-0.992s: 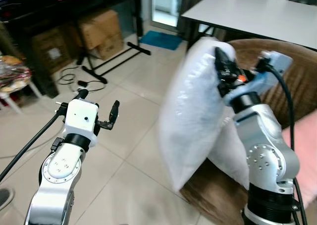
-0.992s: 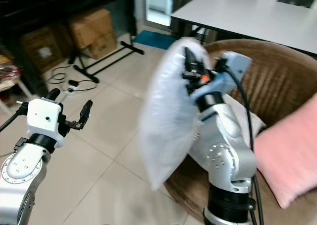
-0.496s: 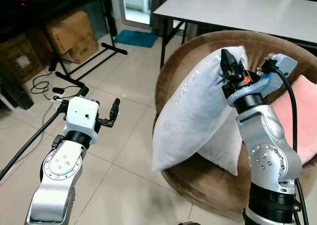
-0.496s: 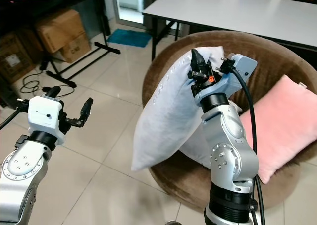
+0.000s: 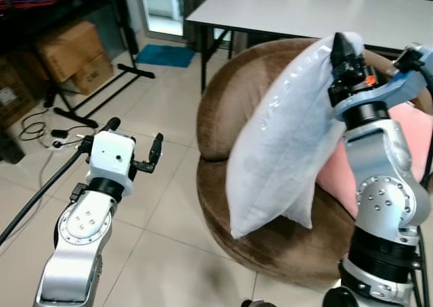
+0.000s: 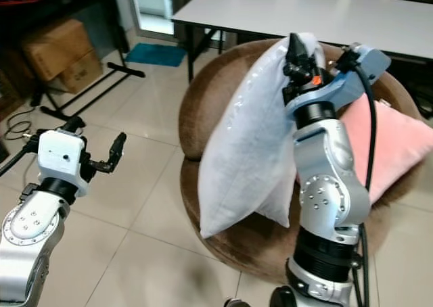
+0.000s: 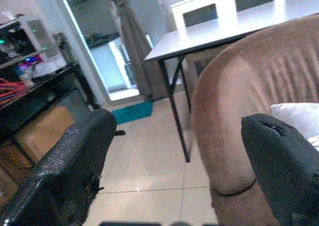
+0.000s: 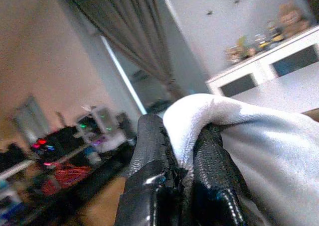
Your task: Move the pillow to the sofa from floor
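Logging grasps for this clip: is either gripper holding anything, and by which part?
The right gripper pinches the white pillow by its top corner, so it hangs above the brown sofa. The left gripper is open, holding nothing.

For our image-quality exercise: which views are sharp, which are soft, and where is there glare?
Left eye view: sharp, with glare on the white table. Right wrist view: the fingers and the pinched pillow are clearer, the room behind blurred. Left wrist view: soft overall, the doorway overexposed.
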`<state>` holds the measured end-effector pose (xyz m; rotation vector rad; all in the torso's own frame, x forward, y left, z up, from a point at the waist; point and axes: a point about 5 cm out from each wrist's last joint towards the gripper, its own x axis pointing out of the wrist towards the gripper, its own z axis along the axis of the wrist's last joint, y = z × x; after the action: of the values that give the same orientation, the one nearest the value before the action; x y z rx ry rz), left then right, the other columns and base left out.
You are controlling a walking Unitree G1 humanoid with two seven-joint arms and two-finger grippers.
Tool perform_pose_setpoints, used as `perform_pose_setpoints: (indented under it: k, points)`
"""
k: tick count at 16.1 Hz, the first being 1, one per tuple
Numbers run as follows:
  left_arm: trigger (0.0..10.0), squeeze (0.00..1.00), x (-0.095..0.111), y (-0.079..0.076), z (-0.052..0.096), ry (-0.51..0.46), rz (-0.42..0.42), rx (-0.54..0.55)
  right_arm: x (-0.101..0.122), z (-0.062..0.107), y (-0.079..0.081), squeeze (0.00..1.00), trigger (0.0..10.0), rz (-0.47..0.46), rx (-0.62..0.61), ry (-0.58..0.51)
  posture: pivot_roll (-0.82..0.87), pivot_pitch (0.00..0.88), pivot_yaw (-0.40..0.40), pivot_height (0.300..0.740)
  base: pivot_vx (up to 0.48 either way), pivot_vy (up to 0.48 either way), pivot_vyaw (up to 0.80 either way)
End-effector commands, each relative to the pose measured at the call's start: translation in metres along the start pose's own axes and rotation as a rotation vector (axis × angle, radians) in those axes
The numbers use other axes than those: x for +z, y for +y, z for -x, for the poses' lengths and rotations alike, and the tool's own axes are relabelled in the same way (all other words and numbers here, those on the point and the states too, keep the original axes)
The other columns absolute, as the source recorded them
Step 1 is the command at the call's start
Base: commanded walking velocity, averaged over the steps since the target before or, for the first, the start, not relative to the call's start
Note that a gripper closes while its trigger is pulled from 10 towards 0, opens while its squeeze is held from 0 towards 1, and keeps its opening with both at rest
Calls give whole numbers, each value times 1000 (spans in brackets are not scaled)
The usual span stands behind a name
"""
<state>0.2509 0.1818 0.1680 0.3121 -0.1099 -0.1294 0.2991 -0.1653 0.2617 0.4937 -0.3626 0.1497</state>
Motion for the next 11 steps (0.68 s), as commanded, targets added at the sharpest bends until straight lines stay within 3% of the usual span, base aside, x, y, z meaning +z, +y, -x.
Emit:
perform_pose_setpoints:
  k: [1,4,7,11]
  points:
    - [10000,0,0,2,-2,0,-12,2,1,0,0,0,10000,32,-10,-7,14,0,39,740,0,0,-800]
    - [10000,0,6,12,-5,-24,-26,20,-17,7,-6,0,10000,123,-60,65,15,0,40,740,0,0,-800]
    - [10000,0,23,21,-13,-78,-41,7,-25,11,-1,0,10000,162,-32,100,15,0,41,740,0,0,0]
    - [10000,0,10,-3,-5,0,32,-189,-10,7,1,0,10000,195,-38,22,9,0,51,740,0,0,-200]
